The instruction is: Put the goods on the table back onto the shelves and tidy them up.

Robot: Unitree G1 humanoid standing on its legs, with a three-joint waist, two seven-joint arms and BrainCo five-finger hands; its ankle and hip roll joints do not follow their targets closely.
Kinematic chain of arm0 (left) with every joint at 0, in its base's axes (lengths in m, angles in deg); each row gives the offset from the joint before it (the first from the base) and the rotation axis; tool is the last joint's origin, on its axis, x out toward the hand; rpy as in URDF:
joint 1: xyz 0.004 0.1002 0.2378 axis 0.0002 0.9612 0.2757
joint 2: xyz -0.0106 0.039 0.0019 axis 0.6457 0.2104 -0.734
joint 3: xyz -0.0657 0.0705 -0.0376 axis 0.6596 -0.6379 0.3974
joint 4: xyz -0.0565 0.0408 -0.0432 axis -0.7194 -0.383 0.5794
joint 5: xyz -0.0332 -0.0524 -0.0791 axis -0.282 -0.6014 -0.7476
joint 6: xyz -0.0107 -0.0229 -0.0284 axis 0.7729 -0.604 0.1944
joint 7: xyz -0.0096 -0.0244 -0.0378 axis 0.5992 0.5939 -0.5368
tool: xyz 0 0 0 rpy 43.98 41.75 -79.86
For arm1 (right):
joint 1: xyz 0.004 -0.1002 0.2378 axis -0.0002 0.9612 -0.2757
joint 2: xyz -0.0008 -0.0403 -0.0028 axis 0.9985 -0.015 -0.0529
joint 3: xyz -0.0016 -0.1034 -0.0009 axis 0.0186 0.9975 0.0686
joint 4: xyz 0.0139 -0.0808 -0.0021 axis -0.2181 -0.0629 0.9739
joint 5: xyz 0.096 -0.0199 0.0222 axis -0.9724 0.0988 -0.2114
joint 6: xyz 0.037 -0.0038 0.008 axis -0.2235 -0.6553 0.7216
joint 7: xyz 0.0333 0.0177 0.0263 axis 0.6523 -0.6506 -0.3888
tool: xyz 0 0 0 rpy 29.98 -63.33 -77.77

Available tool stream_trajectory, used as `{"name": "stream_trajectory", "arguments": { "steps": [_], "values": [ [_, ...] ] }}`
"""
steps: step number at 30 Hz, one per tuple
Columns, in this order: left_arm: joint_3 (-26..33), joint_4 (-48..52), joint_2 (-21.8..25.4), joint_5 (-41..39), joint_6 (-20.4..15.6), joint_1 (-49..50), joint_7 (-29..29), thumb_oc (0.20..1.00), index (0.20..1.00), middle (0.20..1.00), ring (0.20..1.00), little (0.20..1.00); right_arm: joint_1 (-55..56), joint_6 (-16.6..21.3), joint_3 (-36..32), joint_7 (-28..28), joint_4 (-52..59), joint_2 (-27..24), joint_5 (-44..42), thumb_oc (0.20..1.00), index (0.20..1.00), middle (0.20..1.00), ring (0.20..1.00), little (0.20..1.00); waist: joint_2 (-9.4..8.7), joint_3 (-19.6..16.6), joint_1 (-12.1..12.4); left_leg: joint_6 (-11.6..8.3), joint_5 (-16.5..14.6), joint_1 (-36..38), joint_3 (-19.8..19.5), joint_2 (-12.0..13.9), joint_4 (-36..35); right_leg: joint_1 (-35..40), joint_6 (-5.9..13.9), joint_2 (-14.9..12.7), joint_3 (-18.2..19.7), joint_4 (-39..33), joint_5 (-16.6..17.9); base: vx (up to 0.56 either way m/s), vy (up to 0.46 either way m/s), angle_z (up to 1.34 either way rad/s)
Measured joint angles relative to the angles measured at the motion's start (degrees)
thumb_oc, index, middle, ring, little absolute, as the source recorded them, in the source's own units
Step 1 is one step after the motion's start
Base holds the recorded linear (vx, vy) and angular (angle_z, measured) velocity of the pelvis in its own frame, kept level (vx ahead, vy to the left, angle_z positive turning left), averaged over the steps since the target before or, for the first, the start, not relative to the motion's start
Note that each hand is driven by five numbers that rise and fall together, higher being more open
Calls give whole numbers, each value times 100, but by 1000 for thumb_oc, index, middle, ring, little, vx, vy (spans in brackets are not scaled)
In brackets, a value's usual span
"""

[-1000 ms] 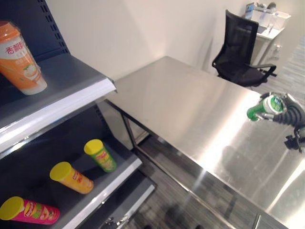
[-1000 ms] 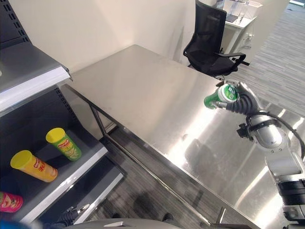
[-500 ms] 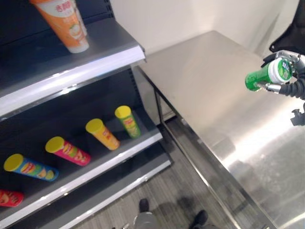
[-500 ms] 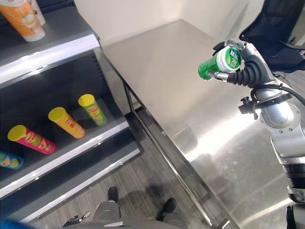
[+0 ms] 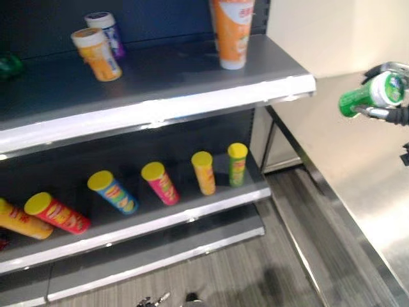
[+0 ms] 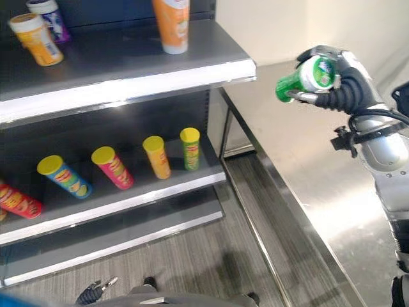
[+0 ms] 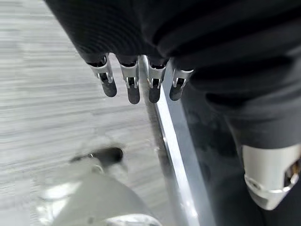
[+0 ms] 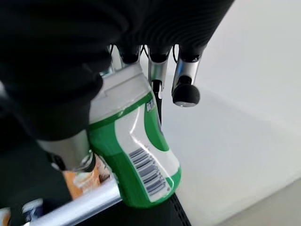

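Your bench [image 6: 300, 173] is brushed metal with a soft sheen, and the shelves [image 5: 160, 86] look like matt grey painted metal. The green bottle [image 6: 305, 77] has a glossy plastic skin, while the floor [image 6: 185, 256] is streaked and matt.

Upper shelf [image 5: 160, 102]: tall orange cup [image 5: 232, 32] at 1 o'clock; orange tub [image 5: 97, 54], purple tub [image 5: 105, 32] at 11 o'clock.
Lower shelf [image 5: 160, 220]: yellow-lidded tubes [image 5: 160, 182] standing in a row, perhaps six.
Steel table [image 6: 307, 160]: 3 o'clock, bare.
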Motion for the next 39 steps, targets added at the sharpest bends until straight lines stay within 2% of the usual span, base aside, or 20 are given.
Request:
{"name": "stream_trajectory", "arguments": {
  "steps": [3,6,8,9,10,11,13,14,15,16,17,19,21,24,25,27,28,30,35,39],
  "values": [
    [2,-27,213,176,-2,49,7,1000,1000,1000,1000,1000,300,-91,-61,63,1,177,208,200,200,200,200,200,-259,-77,-46,161,-14,-86,-78,-387,27,-5,174,-370,2,3,133,-62,265,18],
    [9,-52,470,248,-1,32,63,1000,1000,1000,1000,1000,570,-114,-80,163,20,239,385,200,200,200,200,200,-476,-131,-162,354,-21,-151,-131,-615,-50,-46,304,-652,102,180,347,-9,263,23],
    [-11,-47,488,373,5,-45,96,1000,1000,1000,1000,1000,799,-151,-286,181,113,235,414,200,200,200,200,200,-495,-122,-237,507,4,-154,-199,-691,-97,-103,309,-800,519,440,587,-6,147,43],
    [-153,-20,482,417,1,-103,104,1000,1000,1000,1000,1000,1020,-184,-412,201,202,209,413,200,200,200,200,200,-405,-102,-428,684,82,-81,-423,-726,-190,-337,370,-925,1085,996,699,-22,151,53],
    [-236,25,483,417,0,-143,106,1000,1000,1000,1000,1000,1064,-181,-413,196,268,200,414,200,200,200,200,200,-368,-84,-417,825,180,9,-439,-716,-328,-648,631,-938,1422,1350,377,-4,159,37],
    [-314,34,491,419,8,-168,105,1000,1000,1000,1000,1000,1148,-165,-441,189,366,168,412,200,200,200,200,200,-340,-46,-496,886,239,5,-516,-635,-340,-804,735,-571,1989,1293,-185,26,41,10],
    [-337,23,516,420,21,-225,120,1000,1000,1000,1000,1000,1300,-142,-529,178,455,121,412,200,200,200,200,200,-280,20,-709,953,296,-49,-752,-502,-372,-855,716,206,2653,923,-724,43,-18,47],
    [-355,77,491,424,14,-279,137,1000,1000,1000,1000,1000,1279,-141,-717,181,454,113,409,200,200,200,200,200,-389,27,-783,966,307,-63,-778,-548,-371,-918,646,674,2703,525,-777,77,-37,49],
    [-382,117,476,422,9,-303,147,1000,1000,1000,1000,1000,1280,-139,-802,182,458,107,408,200,200,200,200,200,-424,32,-805,944,293,-71,-854,-575,-370,-913,646,894,2852,395,-807,46,-27,47],
    [-427,144,471,421,6,-336,154,1000,1000,1000,1000,1000,1278,-142,-865,187,461,89,408,200,200,200,200,200,-447,27,-860,938,288,-132,-975,-588,-363,-876,537,1165,3192,259,-893,23,-57,88],
    [-571,269,400,418,-39,-361,189,1000,1000,1000,1000,1000,1256,-158,-988,180,465,-215,408,200,200,200,200,200,-421,11,-976,880,247,-288,-1212,-573,-378,-790,255,1359,3419,-17,-988,57,-91,86],
    [-545,179,312,414,-27,-469,203,1000,1000,1000,1000,1000,943,-163,-944,151,464,-382,408,200,200,200,200,200,-358,27,-920,721,200,-392,-1209,-547,-229,-754,204,1367,3315,-296,-929,109,-120,41],
    [-473,3,117,412,11,-348,199,1000,1000,1000,1000,1000,587,-155,-823,150,617,-555,406,200,200,200,200,200,-149,16,-901,571,299,-369,-1176,-427,-192,-531,188,1472,3177,-592,-741,97,-101,19],
    [-440,-23,-10,406,17,-42,176,1000,1000,1000,1000,1000,310,-31,-529,15,1072,-663,395,200,200,200,200,200,-92,-61,-762,558,289,-294,-1205,-387,-310,-401,171,1525,3125,-673,-710,68,-94,10],
    [-425,-24,-8,405,21,-11,164,1000,1000,1000,1000,1000,259,-12,-430,-35,1101,-667,394,200,200,200,200,200,-126,-71,-752,559,289,-293,-1218,-366,-316,-380,164,1545,3096,-687,-706,105,-120,30],
    [-464,79,-224,401,85,180,164,1000,1000,1000,1000,1000,-575,-36,368,-190,1170,-721,348,200,200,200,200,200,-182,-258,-630,554,289,-196,-1236,-312,-319,-144,63,1580,2860,-767,-731,89,-160,36],
    [-527,277,-271,376,91,272,163,1000,1000,1000,1000,1000,-1387,-10,1101,-228,1041,-811,292,200,200,200,200,200,-223,-329,-462,505,308,-151,-1253,-293,-309,-48,60,1637,2800,-765,-777,55,-168,30],
    [-536,308,-245,340,97,201,163,1000,1000,1000,1000,1000,-2546,-31,2212,-284,958,-995,87,200,200,200,200,200,-244,-340,-421,401,395,-146,-1419,-324,-312,59,43,1651,2621,-764,-781,30,-95,43],
    [-553,405,-120,130,127,91,164,1000,1000,1000,1000,1000,-3190,145,2705,-431,635,-1049,-146,200,200,200,200,200,-476,-350,-116,391,427,-194,-1713,-394,-325,142,39,1615,2315,-738,-870,10,-45,33],
    [-505,244,-17,109,159,180,160,1000,1000,1000,1000,1000,-3808,40,3393,-462,-168,-1005,-140,200,200,200,200,200,-497,-324,-51,383,424,-238,-1962,-503,-334,307,104,1536,2049,-753,-928,16,-60,36]
  ]
}}
